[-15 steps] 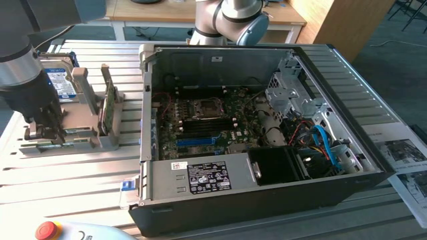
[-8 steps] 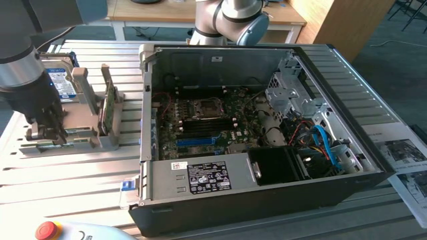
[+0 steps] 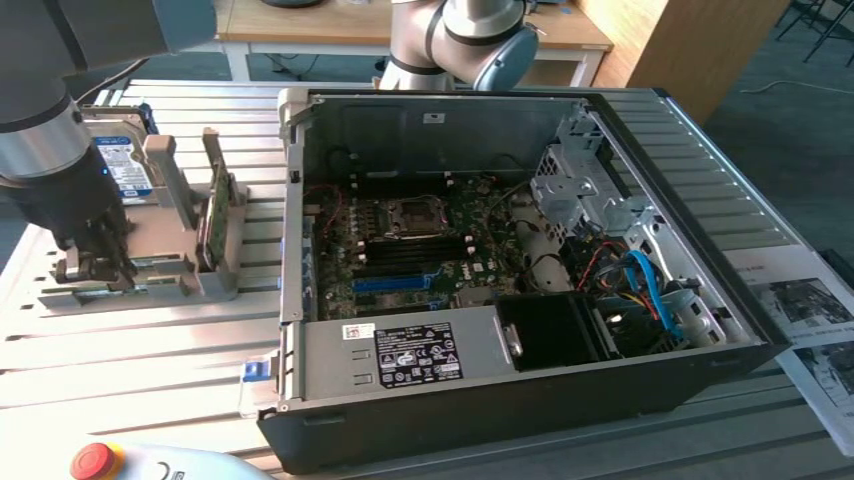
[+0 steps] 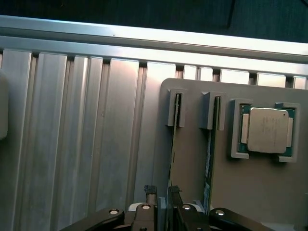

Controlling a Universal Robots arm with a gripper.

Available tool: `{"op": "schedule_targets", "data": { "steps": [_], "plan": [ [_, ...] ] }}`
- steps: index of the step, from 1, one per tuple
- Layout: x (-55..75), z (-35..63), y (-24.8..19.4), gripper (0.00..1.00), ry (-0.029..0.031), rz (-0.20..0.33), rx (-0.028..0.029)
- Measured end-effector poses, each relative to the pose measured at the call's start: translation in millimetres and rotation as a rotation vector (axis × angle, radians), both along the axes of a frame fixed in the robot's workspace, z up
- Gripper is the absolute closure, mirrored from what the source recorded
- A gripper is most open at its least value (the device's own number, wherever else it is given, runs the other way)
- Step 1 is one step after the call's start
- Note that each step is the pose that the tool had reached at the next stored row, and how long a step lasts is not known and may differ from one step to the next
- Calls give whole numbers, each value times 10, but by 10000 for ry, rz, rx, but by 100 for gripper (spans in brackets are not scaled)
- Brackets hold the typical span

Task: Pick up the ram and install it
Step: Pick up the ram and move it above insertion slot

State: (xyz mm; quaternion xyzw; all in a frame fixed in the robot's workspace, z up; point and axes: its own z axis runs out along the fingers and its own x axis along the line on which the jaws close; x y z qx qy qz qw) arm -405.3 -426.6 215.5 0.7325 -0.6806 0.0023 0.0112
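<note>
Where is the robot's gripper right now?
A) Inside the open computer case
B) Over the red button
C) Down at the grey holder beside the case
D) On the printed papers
C: the gripper is down at the grey holder, which stands on the metal table to the exterior view's left of the open computer case.

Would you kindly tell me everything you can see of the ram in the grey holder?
The ram appears edge on as a long, very thin dark green board, so its faces are hidden. It stands upright on its long edge in the grey holder, with the end away from the tool seated in a slotted grey bracket. A second green card stands parallel beside it, apart. The tool sits at the ram's other end; whether it grips the board cannot be told.
</note>
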Motion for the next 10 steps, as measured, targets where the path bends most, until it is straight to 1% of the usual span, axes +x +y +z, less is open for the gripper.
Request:
{"op": "schedule_targets", "data": {
  "steps": [2,5,10],
  "plan": [
    [0,-3,15,76,-2,-2,2],
    [1,-4,49,76,0,-1,0],
    [2,-20,51,76,-1,1,1]
  ]
}}
